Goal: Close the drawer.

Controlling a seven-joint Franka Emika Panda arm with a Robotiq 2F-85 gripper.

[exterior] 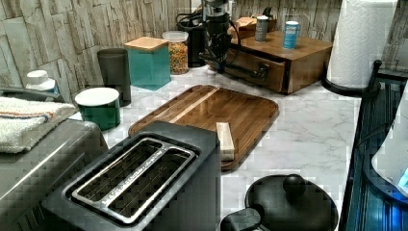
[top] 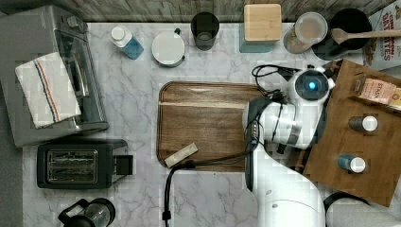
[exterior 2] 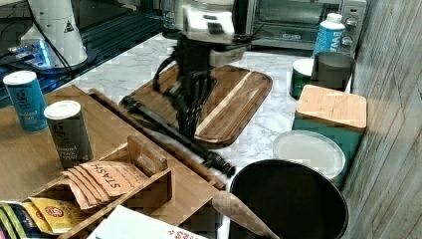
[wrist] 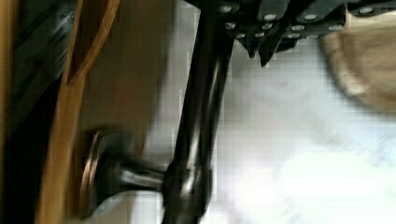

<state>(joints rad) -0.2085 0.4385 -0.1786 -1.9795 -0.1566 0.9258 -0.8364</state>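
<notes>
The robot arm hides most of the drawer in the top view, and its base runs off the bottom edge. The wrist view is smeared, so the drawer front and its black handle bar look fuzzy. The bar runs off the bottom edge there. The gripper is cut off by the top edge, and you cannot tell how its fingers stand. In the right view the gripper is a dark blur in front of the handle bar. In the left view the paper towel roll is cut off at the top. The words on the two spice jars are too small to read.
</notes>
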